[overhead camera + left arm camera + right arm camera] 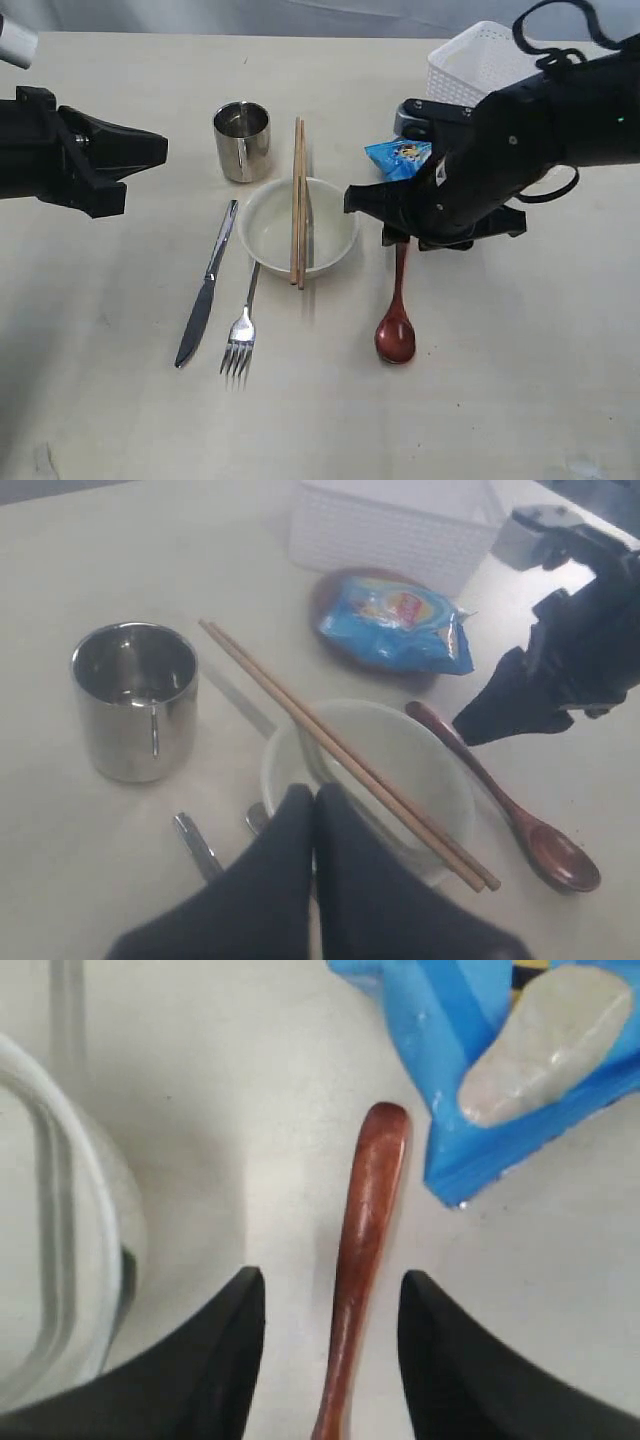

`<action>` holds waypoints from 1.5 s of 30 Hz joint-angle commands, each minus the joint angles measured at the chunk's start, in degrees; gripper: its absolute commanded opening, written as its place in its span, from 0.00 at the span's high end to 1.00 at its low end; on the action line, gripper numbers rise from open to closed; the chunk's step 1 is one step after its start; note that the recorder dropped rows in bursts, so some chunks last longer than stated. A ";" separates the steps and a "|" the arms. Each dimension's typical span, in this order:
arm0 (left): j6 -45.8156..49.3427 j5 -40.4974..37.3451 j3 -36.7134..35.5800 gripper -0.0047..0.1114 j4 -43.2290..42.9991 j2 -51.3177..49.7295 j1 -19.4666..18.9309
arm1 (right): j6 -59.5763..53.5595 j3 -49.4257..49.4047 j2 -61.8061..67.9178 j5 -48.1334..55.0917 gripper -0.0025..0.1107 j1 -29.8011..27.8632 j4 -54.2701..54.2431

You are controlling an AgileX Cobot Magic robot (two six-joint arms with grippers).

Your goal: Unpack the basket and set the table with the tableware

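The reddish-brown spoon [396, 325] lies on the table [520, 390] to the right of the cream bowl [262, 232]. My right gripper [330, 1295] is open. It hovers above the spoon handle [366, 1200], and neither finger touches it. Two chopsticks [297, 200] rest across the bowl. The steel cup [242, 140] stands behind it, and the knife [205, 290] and fork [241, 335] lie to its left. The white basket [478, 60] is at the back right. A brown plate [335, 598] shows under the blue bag [395, 620]. My left gripper [313, 798] is shut and empty at the left edge.
The blue snack bag [400, 155] lies between the bowl and the basket, just behind my right gripper [398, 240]. My left arm [80, 155] hovers at the left edge, level with the cup.
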State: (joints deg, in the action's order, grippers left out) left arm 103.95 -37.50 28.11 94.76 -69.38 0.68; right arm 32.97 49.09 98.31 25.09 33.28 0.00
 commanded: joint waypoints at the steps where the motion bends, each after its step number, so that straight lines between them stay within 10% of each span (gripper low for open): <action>1: 0.30 -0.06 -0.34 0.96 -0.02 -0.02 -0.14 | -1.27 0.21 -7.28 4.90 0.62 0.18 0.00; 45: 0.30 -0.06 -0.34 0.96 -0.02 -0.02 -0.14 | -14.12 0.21 1.13 -14.33 0.62 3.13 -3.24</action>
State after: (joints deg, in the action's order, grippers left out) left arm 103.95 -37.50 28.11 94.76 -69.38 0.68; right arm 19.52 49.14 99.09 11.13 36.34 -2.99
